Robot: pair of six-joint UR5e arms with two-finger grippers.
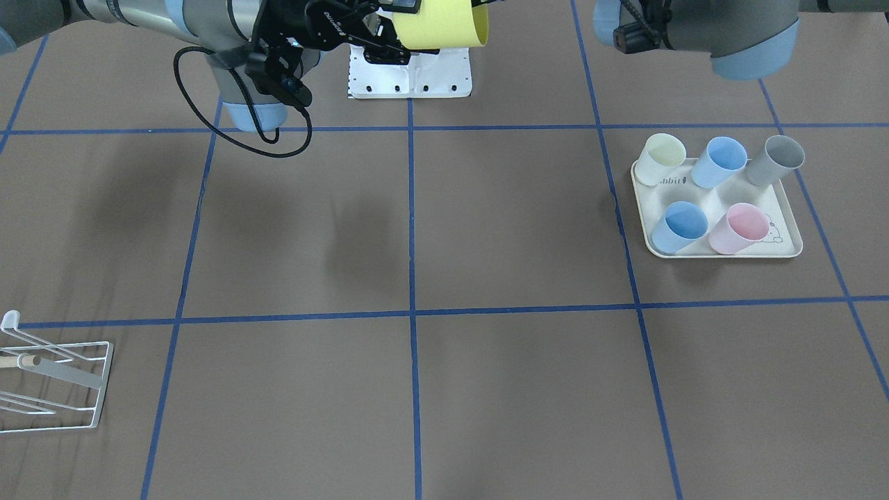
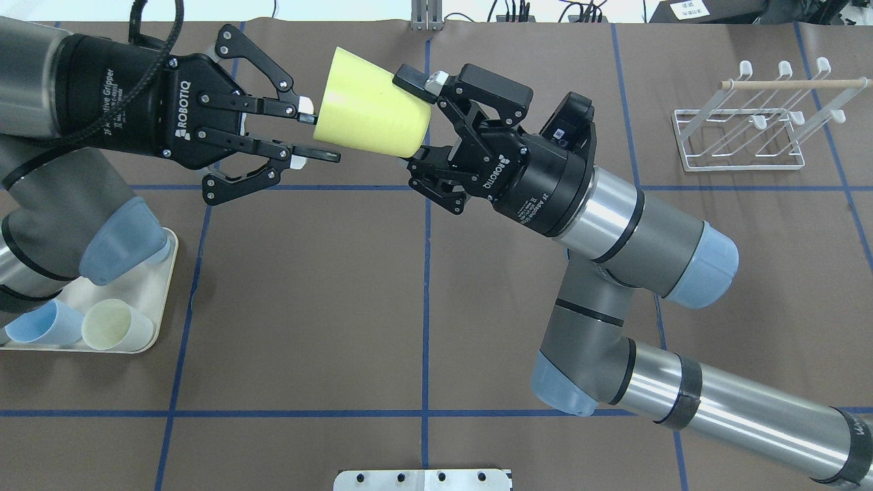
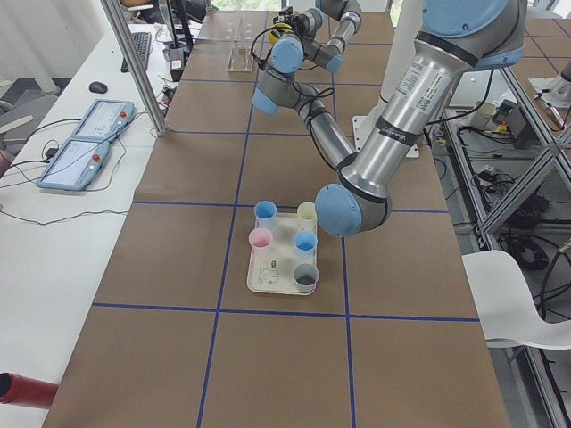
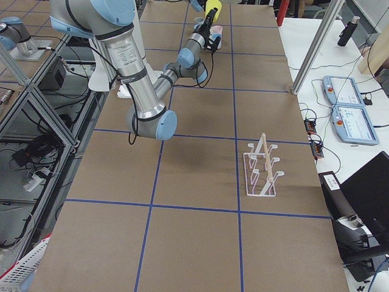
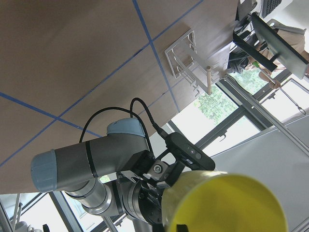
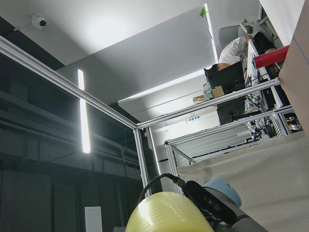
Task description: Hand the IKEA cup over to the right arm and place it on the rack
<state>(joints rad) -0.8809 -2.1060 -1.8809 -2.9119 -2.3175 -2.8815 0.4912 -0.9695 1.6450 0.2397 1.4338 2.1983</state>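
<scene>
Beyond rack and table, perhaps windows.

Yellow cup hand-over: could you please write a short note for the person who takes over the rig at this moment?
Right pincer: still open around the narrow end of the yellow cup, which is held in the air.
Left pincer: its fingers straddle the cup's rim; I cannot tell whether it grips.
Rack: holds no cup, stands apart on the robot's right.
Done: the cup is up, with the left pincer at its rim.
Left to do: shut the right pincer, draw the left pincer away, carry the cup to the rack, and place it there.
</scene>
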